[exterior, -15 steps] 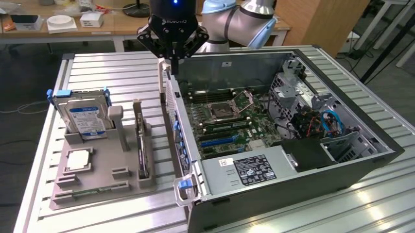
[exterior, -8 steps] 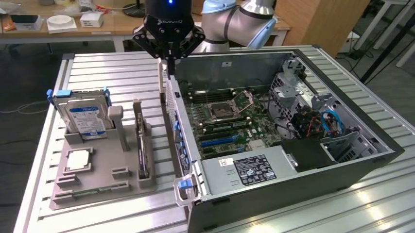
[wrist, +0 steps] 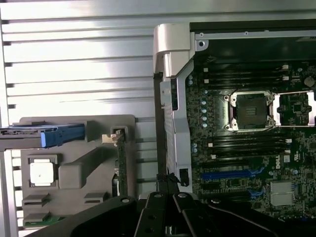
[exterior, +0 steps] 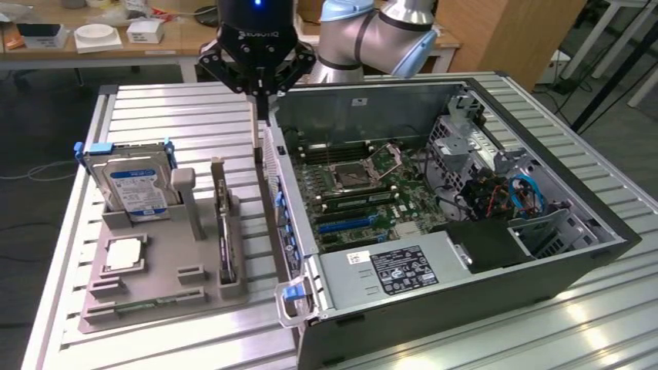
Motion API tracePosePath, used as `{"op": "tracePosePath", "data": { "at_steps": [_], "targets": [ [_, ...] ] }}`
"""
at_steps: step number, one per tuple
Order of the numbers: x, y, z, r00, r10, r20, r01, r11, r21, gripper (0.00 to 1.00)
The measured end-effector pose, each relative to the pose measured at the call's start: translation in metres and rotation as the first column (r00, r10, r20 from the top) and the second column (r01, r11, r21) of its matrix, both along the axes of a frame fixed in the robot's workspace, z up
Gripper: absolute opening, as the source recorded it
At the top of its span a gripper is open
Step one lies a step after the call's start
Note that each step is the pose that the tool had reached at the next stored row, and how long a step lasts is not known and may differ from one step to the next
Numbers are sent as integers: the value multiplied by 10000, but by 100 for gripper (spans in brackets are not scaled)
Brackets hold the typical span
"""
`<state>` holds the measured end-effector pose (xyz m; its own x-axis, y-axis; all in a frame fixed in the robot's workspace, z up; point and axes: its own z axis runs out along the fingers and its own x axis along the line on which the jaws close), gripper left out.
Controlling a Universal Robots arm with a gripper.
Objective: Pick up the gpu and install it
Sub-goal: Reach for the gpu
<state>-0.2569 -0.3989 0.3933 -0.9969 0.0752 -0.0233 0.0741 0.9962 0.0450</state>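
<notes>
1. Toward the bench's near edge, at the exterior view's left, a matte grey moulded holder [exterior: 169,247] lay on the ribbed aluminium bench [exterior: 185,104]. A narrow green memory stick [exterior: 139,307] sat in its nearest slot, and a square silvery processor [exterior: 123,254] lay flat behind it.
2. The gpu [exterior: 222,231] [wrist: 120,165], a thin dark board with a silvery bracket at its far end, stood on its long edge in the holder's slot nearest the case. It was untouched and well apart from the gripper.
3. At the holder's far corner a silver hard drive [exterior: 137,189] stood upright in blue plastic rails. The print on its blue-and-white label was too small to read.
4. Just beside the holder, an open black sheet-metal computer case [exterior: 535,285] showed a green motherboard [exterior: 350,200]. Its grey power supply carried a black label [exterior: 403,270] with unreadable white print.
5. Farthest, the glossy black gripper [exterior: 263,96] [wrist: 168,183], lettered "ROBOTIQ", hung over the case's far corner nearest the holder. Its jaws were closed together.
</notes>
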Motion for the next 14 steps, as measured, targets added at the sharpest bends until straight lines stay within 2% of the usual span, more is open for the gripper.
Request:
{"op": "tracePosePath", "data": {
  "at_steps": [14],
  "targets": [
    [-172,0,0,10000,0,0,0,10000,0,11]
  ]
}}
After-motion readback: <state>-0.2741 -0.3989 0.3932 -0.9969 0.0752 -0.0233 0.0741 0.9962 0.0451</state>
